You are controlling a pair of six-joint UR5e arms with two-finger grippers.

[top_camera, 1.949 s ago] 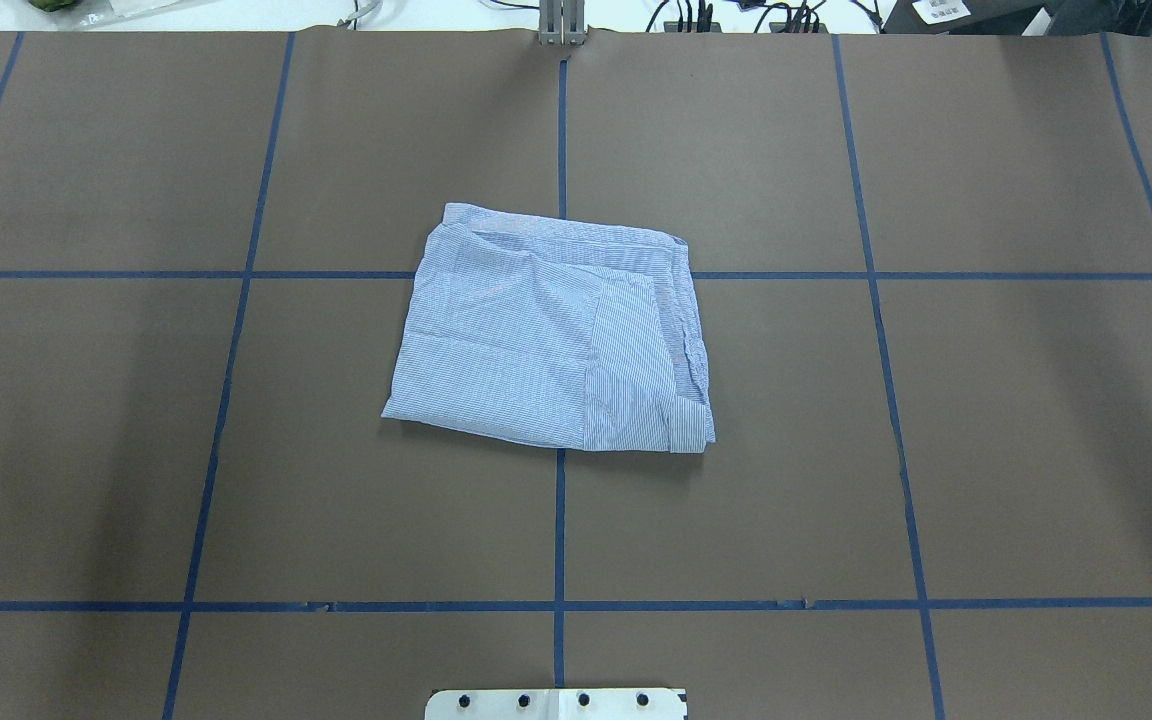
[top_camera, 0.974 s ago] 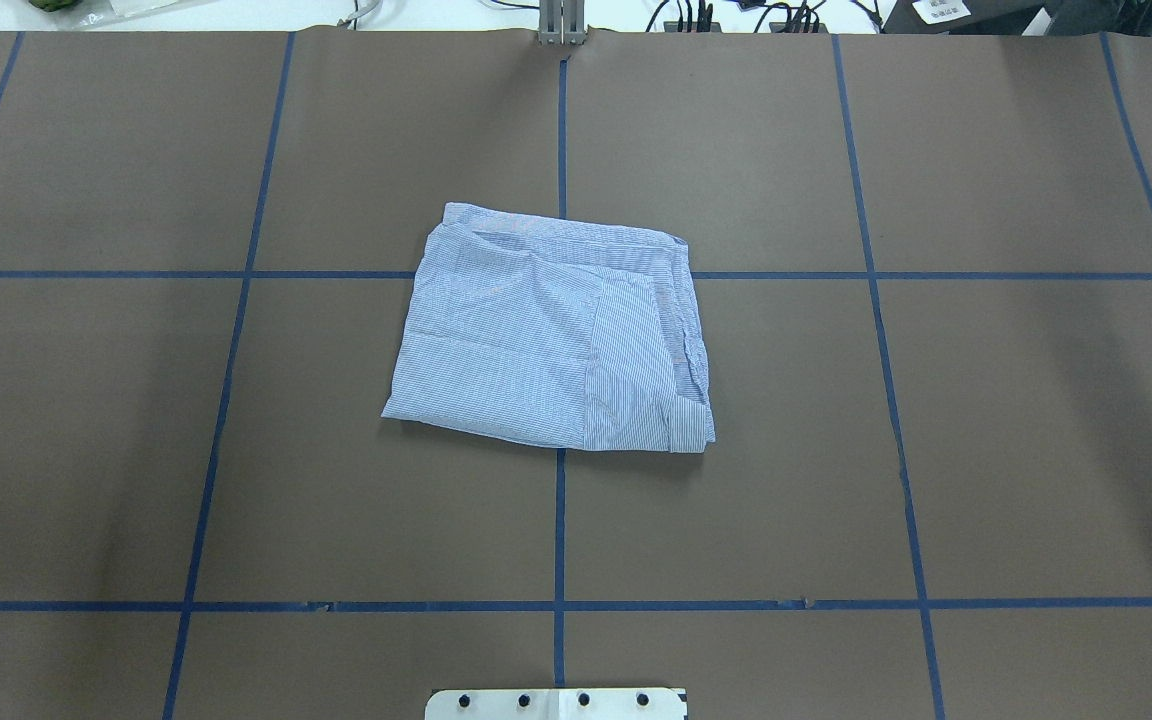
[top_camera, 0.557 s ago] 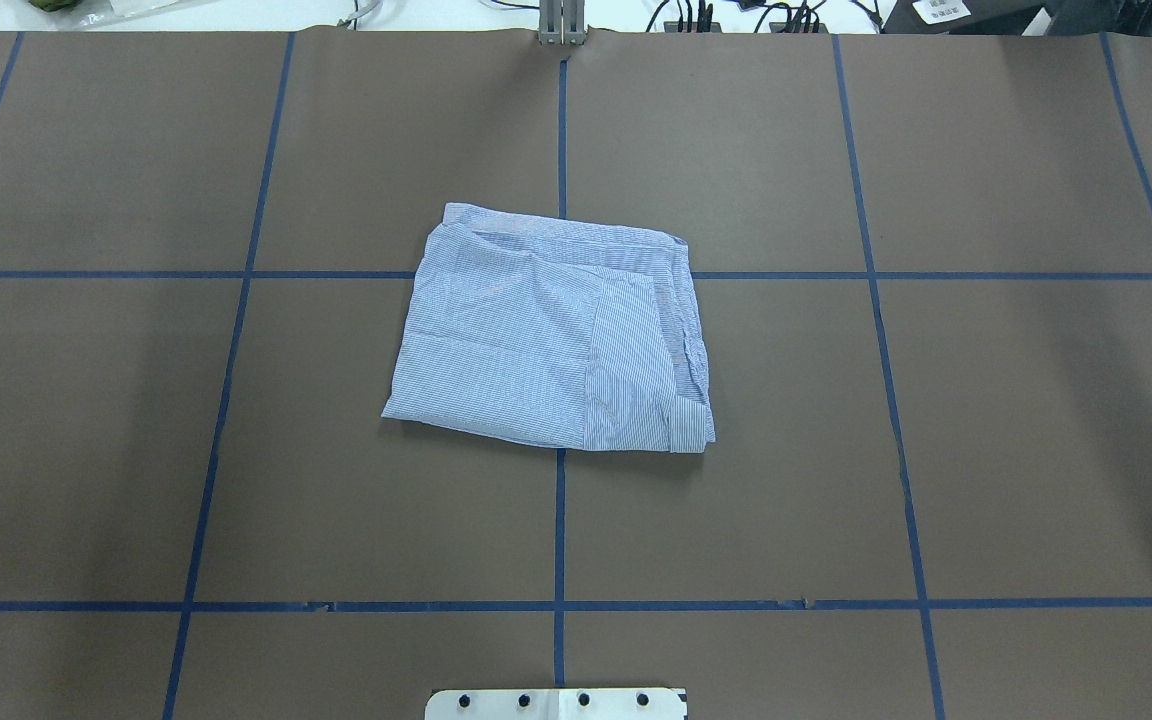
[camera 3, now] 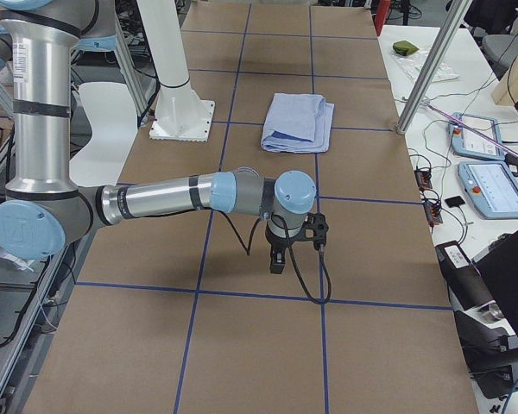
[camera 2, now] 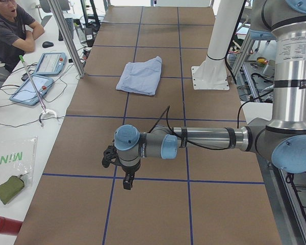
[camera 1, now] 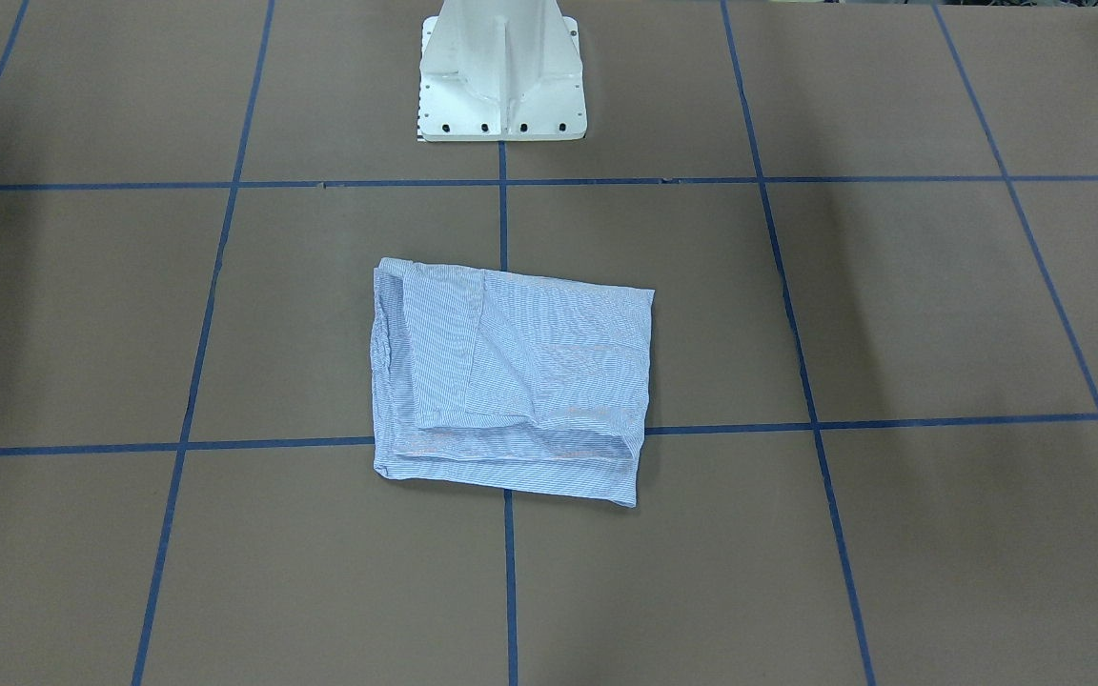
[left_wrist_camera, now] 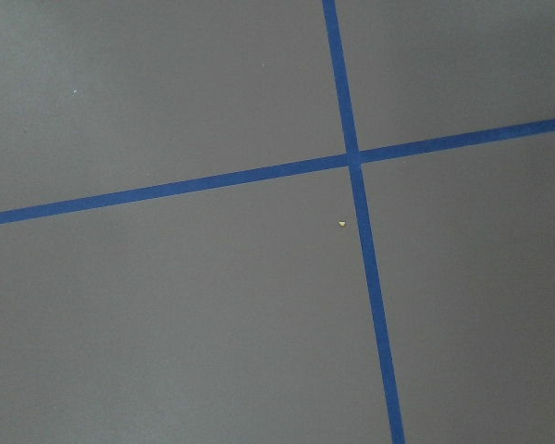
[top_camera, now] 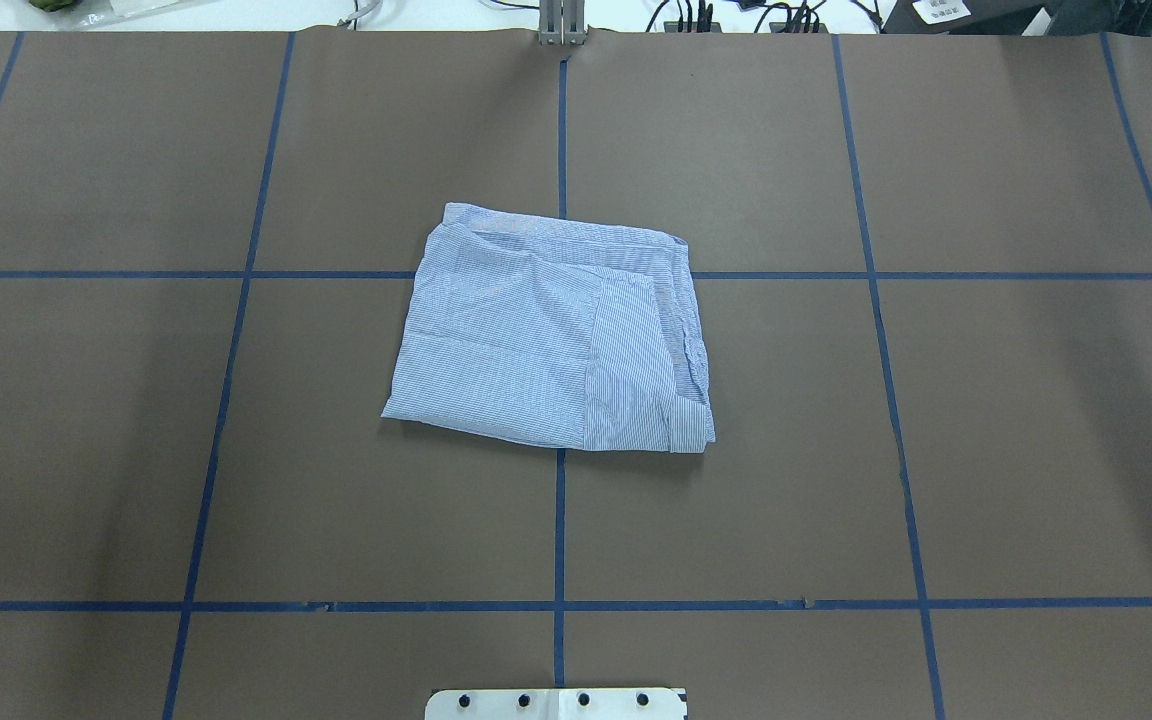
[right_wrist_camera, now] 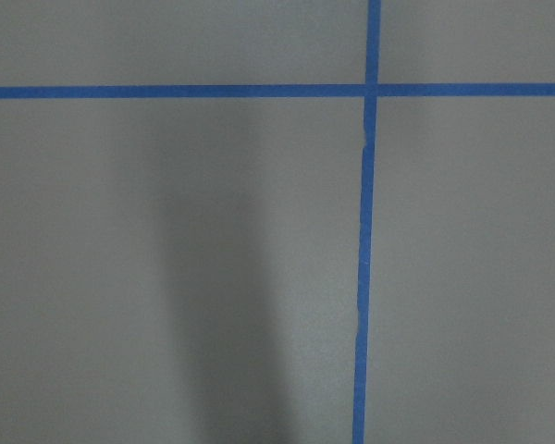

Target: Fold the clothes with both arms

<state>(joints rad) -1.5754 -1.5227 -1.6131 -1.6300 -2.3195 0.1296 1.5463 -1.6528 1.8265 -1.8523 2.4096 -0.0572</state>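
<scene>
Since the shirt (top_camera: 551,335) lies as a compact, roughly square packet in the middle of the table (top_camera: 986,450), over a crossing of the blue tape lines (top_camera: 559,520) and a little way out from the white pedestal (camera 1: 499,76), the folding looks finished or very nearly so. No sleeve hangs loose and no collar shows; several layered edges run stacked along one side. What could remain, I judge, is only tidying, as one edge sits slightly skewed and the top layer carries soft creases.

The cloth is thin, light blue with fine white stripes, limp and lightly rumpled, its corners rounded rather than crisp. Under it the table cover is flat, matte brown paper, marked into large squares by the tape.

Well apart from the shirt, the left gripper (camera 2: 126,182) hangs pointing down over bare paper toward one end of the table, and the right gripper (camera 3: 277,259) does the same toward the other end. Nothing hangs from either. Whether their fingers are spread or pressed together I cannot tell from these side views.
</scene>
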